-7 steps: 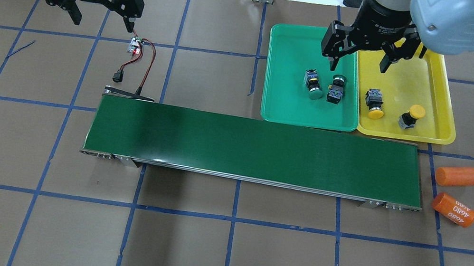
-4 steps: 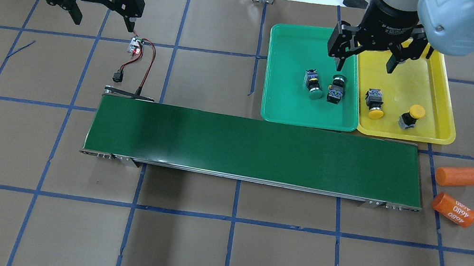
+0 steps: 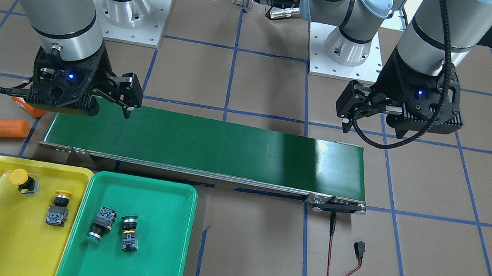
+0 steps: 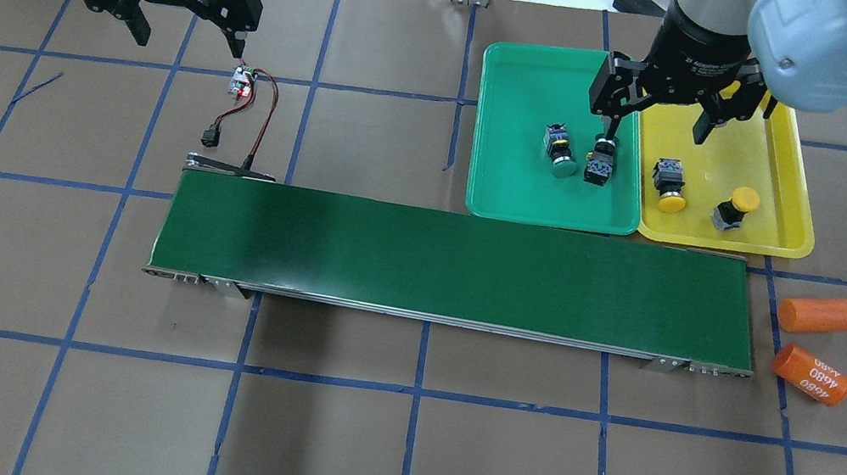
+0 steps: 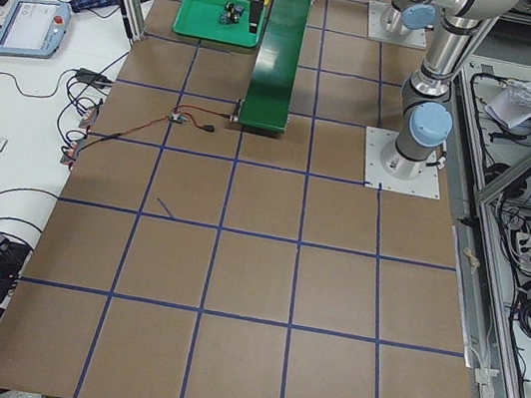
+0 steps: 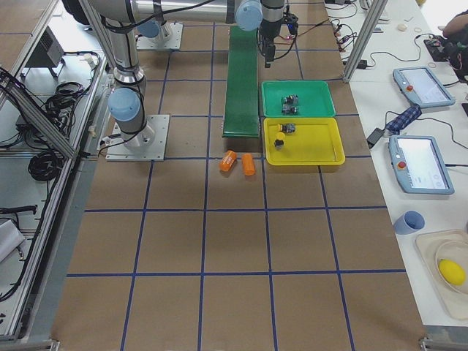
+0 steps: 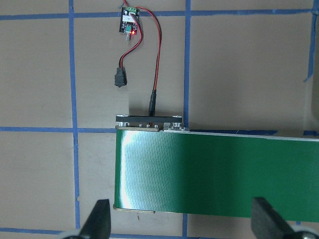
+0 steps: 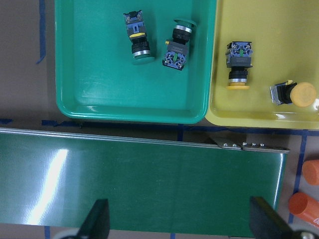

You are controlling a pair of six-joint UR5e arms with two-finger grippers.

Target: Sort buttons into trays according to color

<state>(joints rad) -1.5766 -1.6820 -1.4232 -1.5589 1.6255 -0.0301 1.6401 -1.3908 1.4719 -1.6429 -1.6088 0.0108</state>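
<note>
Now | green tray (image 4: 500, 190): two green-capped buttons (image 4: 560, 150) lying close together | yellow tray (image 4: 789, 161) just beside: two yellow-capped buttons (image 4: 669, 184), apart | right fingers (image 4: 702, 129) spread wide, empty, pointing down near trays | left fingers (image 4: 237, 39) wide, empty, over belt (image 4: 453, 264) end | trays glossy plastic, rounded corners, on bench (image 4: 395, 456)

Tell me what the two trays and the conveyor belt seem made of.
Green tray: probably moulded plastic, glossy; highlights pool along its rounded rim. Yellow tray: same look, same reflections. Conveyor belt: likely rubber or PVC sheet, fine woven texture with satin sheen; exact material unclear.
</note>
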